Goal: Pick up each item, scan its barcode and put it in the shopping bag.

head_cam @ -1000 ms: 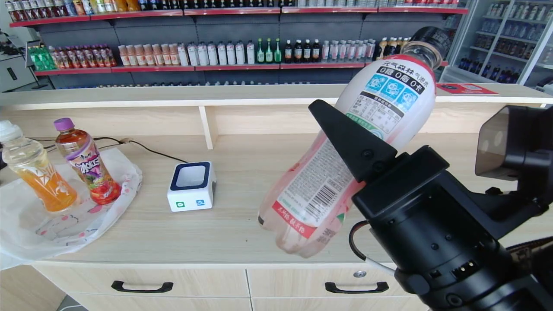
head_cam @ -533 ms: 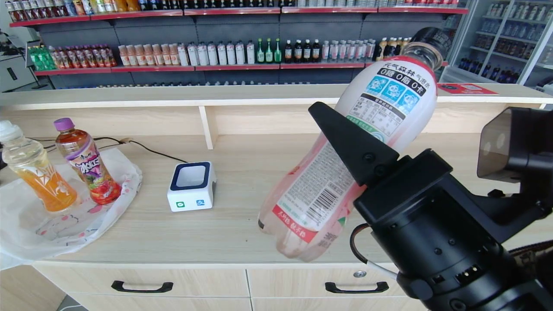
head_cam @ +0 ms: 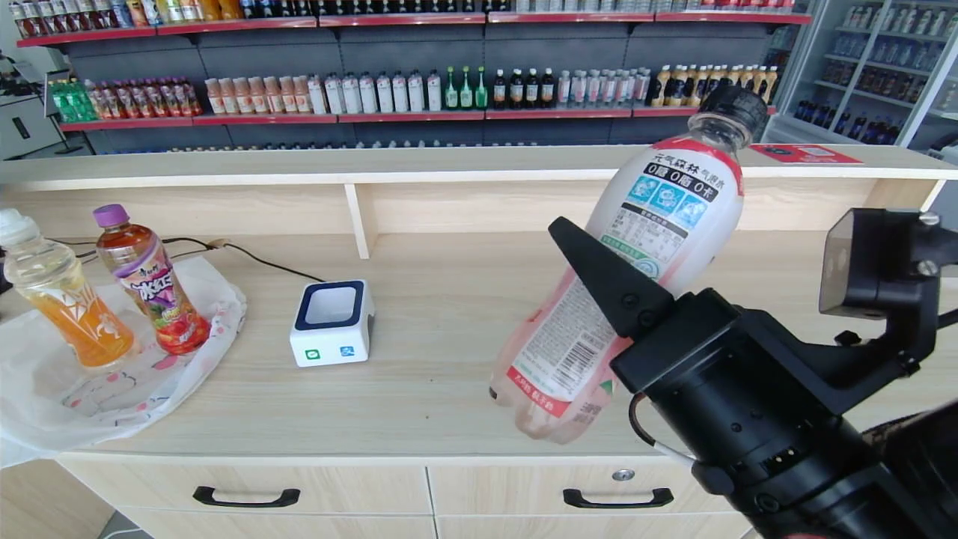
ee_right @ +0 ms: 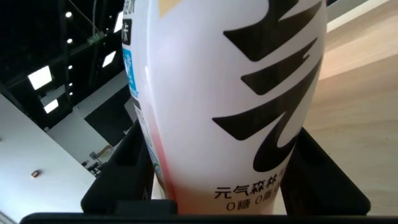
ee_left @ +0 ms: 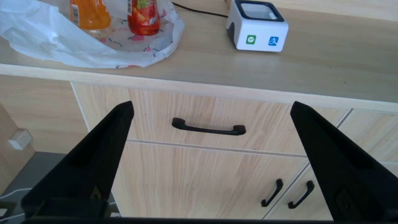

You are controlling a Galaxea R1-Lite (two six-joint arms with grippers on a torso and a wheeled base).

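I note the counter (head_cam: 419, 389) beneath and left of the right gripper (head_cam: 636, 247), with drawers (head_cam: 337, 486) lower down. A cable (head_cam: 262, 262) lies well left. Stocked shelves (head_cam: 412, 116) stand far beyond, with a cooler (head_cam: 883, 75) beyond-right.

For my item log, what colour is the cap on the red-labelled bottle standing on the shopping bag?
Purple; the cap shows best in the head view.

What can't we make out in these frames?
- Right gripper: in the head view its far finger is hidden behind the pink bottle.
- Pink bottle, right wrist view: both ends cut off by the edges.
- Orange bottle and red bottle, left wrist view: tops cut off by the edge.
- Bag, head view: folds hide whether the bottles stand inside it.
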